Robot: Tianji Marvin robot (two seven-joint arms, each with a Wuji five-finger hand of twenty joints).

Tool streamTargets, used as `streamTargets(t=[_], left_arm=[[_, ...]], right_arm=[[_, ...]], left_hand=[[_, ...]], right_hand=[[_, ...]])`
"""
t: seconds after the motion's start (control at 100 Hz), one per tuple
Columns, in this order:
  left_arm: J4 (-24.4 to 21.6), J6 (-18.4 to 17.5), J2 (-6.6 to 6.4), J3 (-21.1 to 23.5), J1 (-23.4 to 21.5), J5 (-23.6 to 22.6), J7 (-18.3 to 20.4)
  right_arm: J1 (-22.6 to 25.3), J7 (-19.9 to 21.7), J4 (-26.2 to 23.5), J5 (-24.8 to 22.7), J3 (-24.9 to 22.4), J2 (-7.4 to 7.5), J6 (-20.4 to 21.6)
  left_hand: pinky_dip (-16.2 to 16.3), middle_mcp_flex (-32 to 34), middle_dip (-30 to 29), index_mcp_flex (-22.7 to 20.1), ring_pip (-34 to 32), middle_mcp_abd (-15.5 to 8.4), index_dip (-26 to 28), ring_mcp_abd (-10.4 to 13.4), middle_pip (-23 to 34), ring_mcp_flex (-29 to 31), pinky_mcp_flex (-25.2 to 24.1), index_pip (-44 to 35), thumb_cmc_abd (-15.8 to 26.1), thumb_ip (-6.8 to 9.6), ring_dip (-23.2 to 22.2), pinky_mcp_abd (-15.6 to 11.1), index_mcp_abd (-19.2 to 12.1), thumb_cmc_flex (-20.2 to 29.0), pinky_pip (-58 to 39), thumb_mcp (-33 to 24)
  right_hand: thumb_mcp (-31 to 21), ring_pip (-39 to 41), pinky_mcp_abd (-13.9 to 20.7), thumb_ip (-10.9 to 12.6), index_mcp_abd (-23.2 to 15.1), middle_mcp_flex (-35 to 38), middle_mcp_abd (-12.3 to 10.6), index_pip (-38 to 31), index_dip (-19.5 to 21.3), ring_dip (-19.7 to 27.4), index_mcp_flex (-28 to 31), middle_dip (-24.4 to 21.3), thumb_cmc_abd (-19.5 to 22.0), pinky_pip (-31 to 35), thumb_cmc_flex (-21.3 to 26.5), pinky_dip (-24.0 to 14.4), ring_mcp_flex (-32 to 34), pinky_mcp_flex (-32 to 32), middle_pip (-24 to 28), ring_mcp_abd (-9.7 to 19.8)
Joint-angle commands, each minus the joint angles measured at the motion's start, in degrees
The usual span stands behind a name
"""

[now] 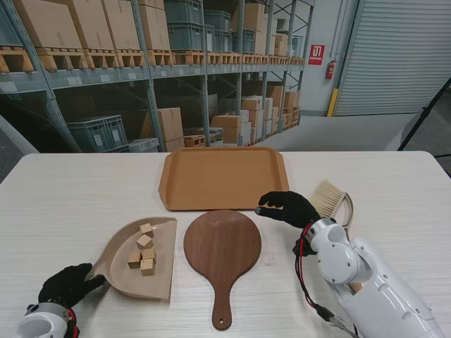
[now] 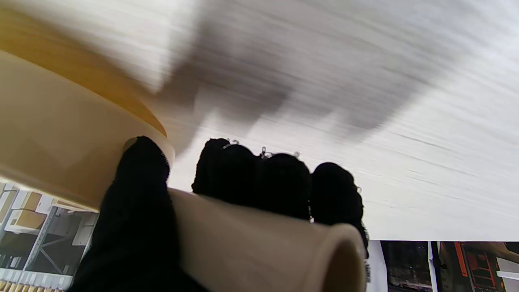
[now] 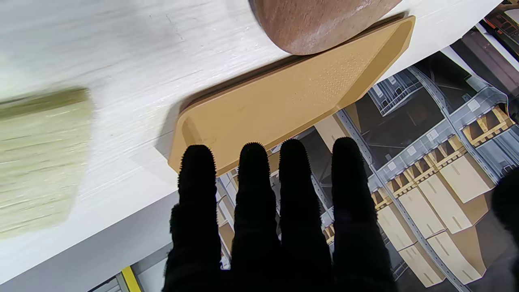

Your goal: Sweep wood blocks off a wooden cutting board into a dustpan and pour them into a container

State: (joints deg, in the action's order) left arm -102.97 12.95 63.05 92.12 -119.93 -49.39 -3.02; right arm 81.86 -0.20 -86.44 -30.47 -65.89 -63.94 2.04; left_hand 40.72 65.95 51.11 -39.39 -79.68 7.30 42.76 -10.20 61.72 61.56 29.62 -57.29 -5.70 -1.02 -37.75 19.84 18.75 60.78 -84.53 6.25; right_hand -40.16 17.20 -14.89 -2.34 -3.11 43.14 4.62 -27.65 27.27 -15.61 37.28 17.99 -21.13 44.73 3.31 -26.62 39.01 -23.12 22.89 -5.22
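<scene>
Several small wood blocks [image 1: 143, 251] lie in the beige dustpan [image 1: 158, 277], which rests on the table left of the round dark cutting board [image 1: 223, 248]. The board's top is bare. My left hand [image 1: 67, 284] is shut on the dustpan's handle [image 2: 259, 247], its black fingers [image 2: 279, 182] wrapped round it. My right hand [image 1: 287, 208] hovers open to the right of the board, fingers [image 3: 259, 194] straight and holding nothing. The brush [image 1: 332, 200] lies on the table just right of that hand; its pale bristles [image 3: 38, 162] show in the right wrist view.
An orange-brown tray [image 1: 223, 177] sits beyond the cutting board, also seen as the tray [image 3: 284, 97] in the right wrist view. The white table [image 1: 70, 197] extends left and right. Warehouse shelving stands behind the far edge.
</scene>
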Motion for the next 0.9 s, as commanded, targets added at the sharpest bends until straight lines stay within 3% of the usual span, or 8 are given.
streamTargets(t=[0.0, 0.49, 0.71, 0.89], left_arm=[[-1.16, -0.19, 0.49, 0.40, -0.61, 0.47, 0.00], [-4.22, -1.05, 1.29, 2.65, -2.39, 2.82, -2.12], [-3.24, -1.77, 1.27, 2.47, 0.72, 3.60, -2.27], [-0.78, -3.43, 0.86, 2.53, 5.72, 3.91, -0.86]], right_arm=[[0.59, 0.72, -0.28, 0.00, -0.02, 0.03, -0.22], [0.43, 1.14, -0.18, 0.04, -0.14, 0.13, 0.30], [0.73, 0.82, -0.12, 1.37, 0.46, -0.07, 1.22], [0.53, 1.28, 0.69, 2.67, 1.43, -0.11, 1.95]], left_hand=[[0.95, 2.31, 0.95, -5.07, -4.44, -4.60, 1.44, 6.81, 17.60, 2.77, -0.59, -3.41, 8.53, -0.05, -1.06, 1.90, 4.09, 10.00, -1.84, -5.55], [1.55, 3.09, 1.11, -5.87, -5.51, -3.80, 2.88, 6.00, 18.61, 3.27, -0.64, -3.65, 8.12, -0.04, -1.01, 3.19, 4.78, 10.57, -1.37, -5.53], [1.80, 3.14, 1.27, -5.78, -5.71, -4.31, 3.49, 6.54, 18.91, 3.47, -0.33, -3.64, 8.34, -0.07, -0.83, 3.05, 4.88, 10.74, -1.52, -5.55], [1.90, 3.15, 1.29, -5.57, -5.74, -4.75, 3.94, 7.18, 18.96, 3.53, -0.13, -3.60, 8.51, -0.08, -0.68, 2.53, 4.66, 10.59, -1.67, -5.46]], right_hand=[[1.81, 1.37, -1.94, -0.77, 0.37, 1.05, 0.38, -0.42, 0.38, -1.07, 1.06, 0.99, 0.87, 1.39, 1.78, -1.65, 1.37, -0.04, 0.91, -0.20], [2.26, 1.42, -1.51, -0.73, 0.41, 0.94, 0.49, -0.40, 0.85, -1.09, 1.48, 1.39, 1.12, 1.21, 2.28, -1.71, 0.96, 0.09, 0.78, -0.25], [2.32, 1.37, -1.51, -0.71, 0.45, 1.07, 0.51, -0.28, 0.95, -1.00, 1.64, 1.36, 1.17, 1.15, 2.25, -1.69, 0.94, 0.13, 0.63, -0.08], [2.33, 1.36, -1.65, -0.70, 0.56, 1.43, 0.58, -0.27, 1.04, -0.95, 1.83, 1.47, 1.15, 1.16, 2.24, -1.70, 1.04, 0.06, 0.76, -0.19]])
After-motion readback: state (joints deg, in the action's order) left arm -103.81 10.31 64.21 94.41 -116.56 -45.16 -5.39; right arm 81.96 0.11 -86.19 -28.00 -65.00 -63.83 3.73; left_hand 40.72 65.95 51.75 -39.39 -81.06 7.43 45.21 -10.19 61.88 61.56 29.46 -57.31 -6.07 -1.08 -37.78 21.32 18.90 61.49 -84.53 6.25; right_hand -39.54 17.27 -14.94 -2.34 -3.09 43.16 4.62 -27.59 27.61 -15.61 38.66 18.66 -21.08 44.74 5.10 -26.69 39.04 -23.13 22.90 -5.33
